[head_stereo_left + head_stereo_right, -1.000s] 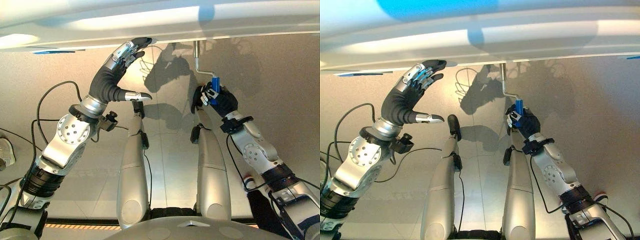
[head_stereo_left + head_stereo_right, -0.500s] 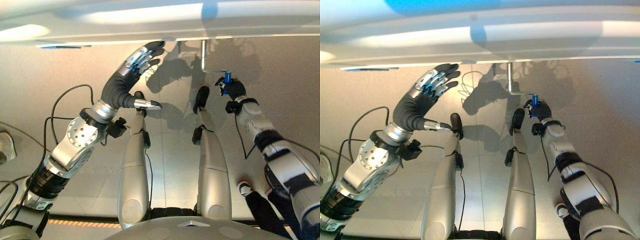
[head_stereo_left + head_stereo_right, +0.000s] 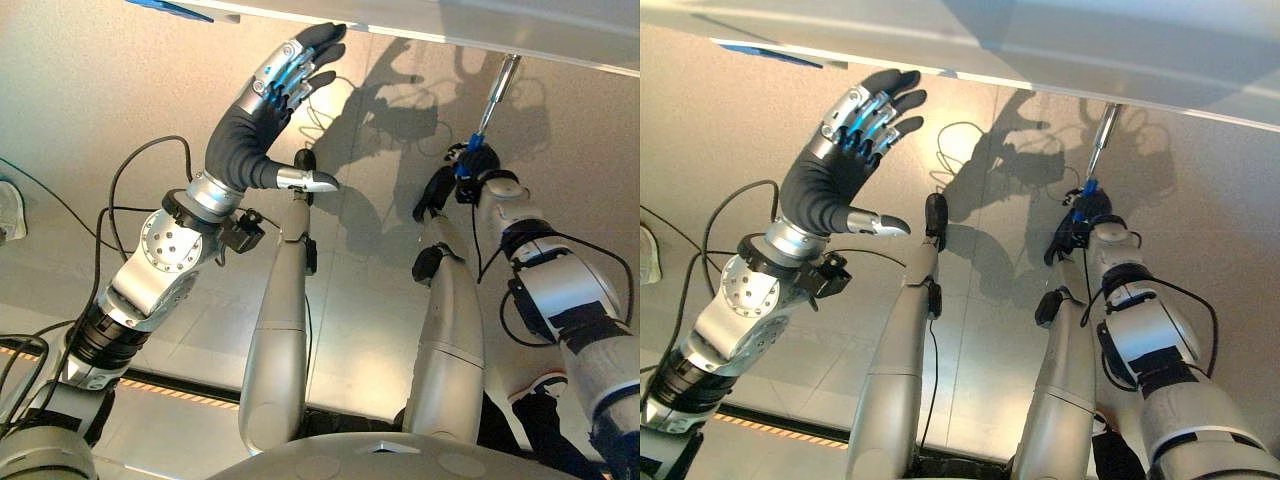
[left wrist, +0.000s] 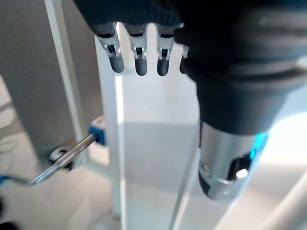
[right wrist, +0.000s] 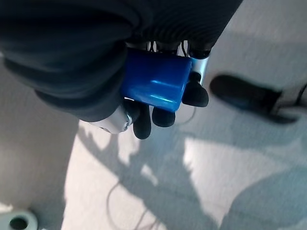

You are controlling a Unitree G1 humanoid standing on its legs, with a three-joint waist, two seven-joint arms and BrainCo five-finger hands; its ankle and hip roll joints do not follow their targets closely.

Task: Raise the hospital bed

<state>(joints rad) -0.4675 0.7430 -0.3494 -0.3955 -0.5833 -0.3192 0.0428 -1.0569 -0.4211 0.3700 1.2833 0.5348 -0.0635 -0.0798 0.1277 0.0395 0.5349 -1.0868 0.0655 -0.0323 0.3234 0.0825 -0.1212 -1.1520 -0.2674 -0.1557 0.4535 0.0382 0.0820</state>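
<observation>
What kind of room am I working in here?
Probably a hospital-style room or mock-up: a white bed frame in front of me, its metal crank with the blue handle in the right hand, pale tiled floor.

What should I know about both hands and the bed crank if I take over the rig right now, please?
Right hand: shut on the blue crank handle, at the end of the metal crank rod running up to the bed frame.
Left hand: open, fingers straight, fingertips up by the edge of the bed frame, holding nothing.
Done: crank gripped.
Left: go on cranking; how high the bed is cannot be judged.
</observation>
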